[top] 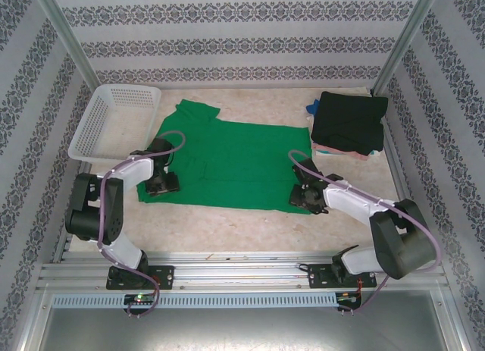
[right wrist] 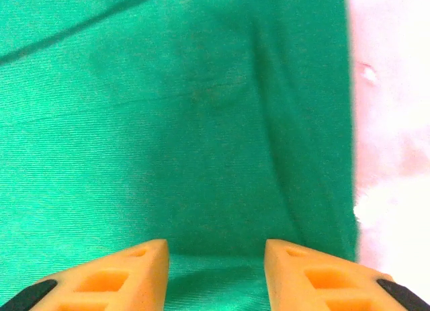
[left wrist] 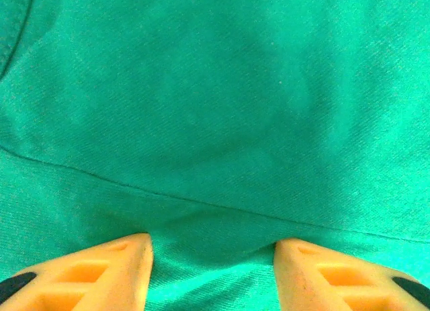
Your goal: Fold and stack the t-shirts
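Left end effector gapes on green t-shirt; overhead adds black t-shirt.

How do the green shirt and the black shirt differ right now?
The green shirt lies spread open mid-table; the black shirt is folded small, far right. The green shirt rests on the table; the black shirt tops a pile. The left gripper and right gripper are at the green shirt's near corners, none by the black shirt. Both are plain cloth.

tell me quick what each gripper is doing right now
left gripper: open, jaws apart on the green t-shirt, nothing pinched
right gripper: open, jaws apart on the same shirt near its edge
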Tool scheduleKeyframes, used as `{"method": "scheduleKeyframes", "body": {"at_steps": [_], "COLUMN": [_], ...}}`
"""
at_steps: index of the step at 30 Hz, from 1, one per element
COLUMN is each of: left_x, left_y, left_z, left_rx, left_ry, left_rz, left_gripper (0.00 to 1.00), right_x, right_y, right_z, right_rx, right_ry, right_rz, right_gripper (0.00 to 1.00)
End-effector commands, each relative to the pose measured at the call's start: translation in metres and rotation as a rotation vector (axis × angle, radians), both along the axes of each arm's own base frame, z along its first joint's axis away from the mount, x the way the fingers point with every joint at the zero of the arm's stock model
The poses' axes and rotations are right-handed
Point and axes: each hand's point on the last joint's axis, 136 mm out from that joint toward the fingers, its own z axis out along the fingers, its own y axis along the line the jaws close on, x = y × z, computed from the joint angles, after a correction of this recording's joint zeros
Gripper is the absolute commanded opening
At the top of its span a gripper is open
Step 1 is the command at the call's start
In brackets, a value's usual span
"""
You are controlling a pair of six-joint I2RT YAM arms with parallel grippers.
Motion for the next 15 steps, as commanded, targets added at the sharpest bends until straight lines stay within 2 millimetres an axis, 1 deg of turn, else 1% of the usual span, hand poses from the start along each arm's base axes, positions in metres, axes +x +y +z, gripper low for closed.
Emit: {"method": "scheduleKeyframes", "body": {"at_steps": [1,4,6,7,9,10,12,15], "left_x": [-0.009,-0.013,-0.013,-0.013,-0.014,-0.014,-0.016,-0.017], "left_y": [0.006,0.006,0.004,0.004,0.001,0.0,-0.002,-0.003], "left_z": [-0.001,-0.002,-0.001,-0.001,-0.002,-0.002,-0.003,-0.003], "left_rx": [-0.02,-0.033,-0.055,-0.06,-0.078,-0.083,-0.091,-0.102], "left_ry": [0.001,0.012,0.007,0.004,-0.002,0.0,0.005,0.003], "left_rz": [0.026,0.028,0.024,0.024,0.017,0.014,0.011,0.01], "left_gripper": [0.52,0.51,0.51,0.51,0.51,0.51,0.51,0.51], "right_x": [-0.016,-0.028,-0.032,-0.031,-0.024,-0.018,-0.008,0.006], "right_y": [-0.015,-0.025,-0.032,-0.032,-0.026,-0.019,-0.005,0.003], "right_z": [-0.002,-0.003,0.001,0.006,0.022,0.031,0.044,0.043], "right_rx": [-0.065,-0.086,-0.088,-0.081,-0.067,-0.056,-0.045,-0.065], "right_ry": [0.048,0.062,0.047,0.025,-0.036,-0.074,-0.124,-0.116], "right_rz": [-0.056,-0.081,-0.1,-0.096,-0.074,-0.052,-0.009,0.024], "right_gripper": [0.43,0.41,0.39,0.37,0.35,0.35,0.36,0.37]}}
